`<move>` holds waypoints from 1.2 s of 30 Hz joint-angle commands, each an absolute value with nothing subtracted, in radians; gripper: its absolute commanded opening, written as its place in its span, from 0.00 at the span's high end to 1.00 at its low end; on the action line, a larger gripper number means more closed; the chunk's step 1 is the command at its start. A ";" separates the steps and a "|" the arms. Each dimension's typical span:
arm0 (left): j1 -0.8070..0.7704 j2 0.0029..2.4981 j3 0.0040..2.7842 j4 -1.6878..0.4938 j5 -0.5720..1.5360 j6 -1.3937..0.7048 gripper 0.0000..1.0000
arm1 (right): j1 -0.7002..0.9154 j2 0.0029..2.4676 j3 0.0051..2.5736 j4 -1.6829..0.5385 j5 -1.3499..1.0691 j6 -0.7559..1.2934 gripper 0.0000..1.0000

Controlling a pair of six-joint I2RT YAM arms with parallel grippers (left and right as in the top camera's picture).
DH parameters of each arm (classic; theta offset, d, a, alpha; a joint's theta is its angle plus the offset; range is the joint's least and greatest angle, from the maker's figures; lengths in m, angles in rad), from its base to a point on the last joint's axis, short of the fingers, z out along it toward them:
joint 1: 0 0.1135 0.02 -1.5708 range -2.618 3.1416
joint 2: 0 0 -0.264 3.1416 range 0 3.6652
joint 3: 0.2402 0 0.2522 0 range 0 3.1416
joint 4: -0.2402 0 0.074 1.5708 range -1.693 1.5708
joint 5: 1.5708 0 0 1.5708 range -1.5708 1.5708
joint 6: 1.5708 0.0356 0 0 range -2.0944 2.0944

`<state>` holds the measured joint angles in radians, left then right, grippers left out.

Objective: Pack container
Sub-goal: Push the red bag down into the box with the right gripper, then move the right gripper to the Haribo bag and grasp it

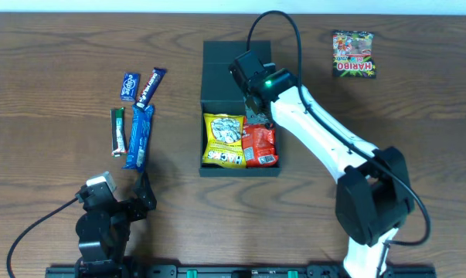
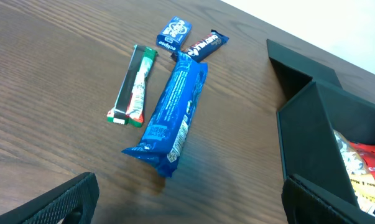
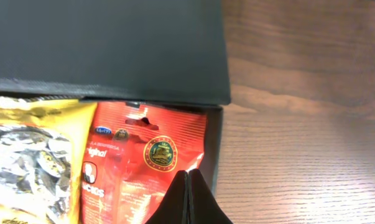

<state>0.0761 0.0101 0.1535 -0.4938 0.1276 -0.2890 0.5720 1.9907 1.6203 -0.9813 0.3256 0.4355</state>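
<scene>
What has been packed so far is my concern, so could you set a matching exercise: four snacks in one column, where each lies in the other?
Things:
1. yellow packet
2. red packet
3. Haribo bag
4. long blue wrapper

Places:
A. on the table, left of the container
B. inside the container, right half
C. on the table, off to the container's right
D. inside the container, left half

Pairs: 1-D, 2-B, 3-C, 4-A
</scene>
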 commanded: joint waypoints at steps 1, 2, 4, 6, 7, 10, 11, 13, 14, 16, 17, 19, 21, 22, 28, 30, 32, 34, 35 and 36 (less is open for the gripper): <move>0.079 0.005 0.138 -0.497 0.127 -0.292 0.05 | 0.562 2.040 1.597 -0.992 0.324 0.421 0.99; 0.079 0.005 0.138 -0.497 0.127 -0.292 0.05 | 0.563 2.052 1.595 -0.994 0.324 0.421 0.99; 0.079 0.005 0.138 -0.497 0.128 -0.292 0.05 | 0.563 2.074 1.595 -0.995 0.320 0.421 0.99; 0.079 0.005 0.138 -0.497 0.128 -0.292 0.05 | 0.563 2.091 1.595 -0.995 0.313 0.421 0.99; 0.079 0.005 0.138 -0.497 0.128 -0.292 0.05 | 0.564 2.097 1.595 -0.994 0.313 0.421 0.99; 0.079 0.005 0.138 -0.497 0.128 -0.292 0.05 | 0.564 2.122 1.595 -0.996 0.313 0.414 0.99; 0.079 0.005 0.138 -0.497 0.128 -0.292 0.05 | 0.564 2.129 1.595 -0.996 0.313 0.410 0.99; 0.079 0.005 0.138 -0.497 0.128 -0.293 0.05 | 0.564 2.146 1.594 -0.995 0.313 0.410 0.99; 0.079 0.005 0.138 -0.497 0.128 -0.292 0.05 | 0.564 2.154 1.593 -0.993 0.313 0.410 0.99; 0.079 0.005 0.138 -0.497 0.128 -0.292 0.05 | 0.564 2.166 1.592 -0.987 0.313 0.410 0.99; 0.079 0.005 0.138 -0.497 0.128 -0.292 0.05 | 0.564 2.175 1.592 -0.983 0.312 0.410 0.99; 0.079 0.005 0.138 -0.497 0.128 -0.292 0.05 | 0.564 2.185 1.592 -0.978 0.310 0.410 0.99; 0.079 0.005 0.138 -0.497 0.128 -0.292 0.05 | 0.564 2.189 1.592 -0.974 0.310 0.410 0.99; 0.079 0.005 0.138 -0.497 0.128 -0.292 0.05 | 0.564 2.188 1.593 -0.971 0.311 0.410 0.99; 0.079 0.005 0.138 -0.497 0.128 -0.292 0.05 | 0.564 2.119 1.650 -1.003 0.311 0.410 0.99; 0.079 0.005 0.138 -0.497 0.128 -0.292 0.05 | 0.564 2.061 1.686 -1.020 0.310 0.410 0.99; 0.079 0.005 0.138 -0.497 0.128 -0.292 0.05 | 0.562 1.993 1.722 -1.031 0.311 0.410 0.99; 0.079 0.005 0.138 -0.497 0.128 -0.292 0.05 | 0.550 1.913 1.752 -1.021 0.311 0.402 0.99; 0.079 0.005 0.138 -0.497 0.127 -0.292 0.05 | 0.538 1.878 1.758 -0.999 0.310 0.381 0.99; 0.079 0.005 0.138 -0.497 0.128 -0.292 0.05 | 0.516 1.843 1.759 -0.968 0.306 0.363 0.99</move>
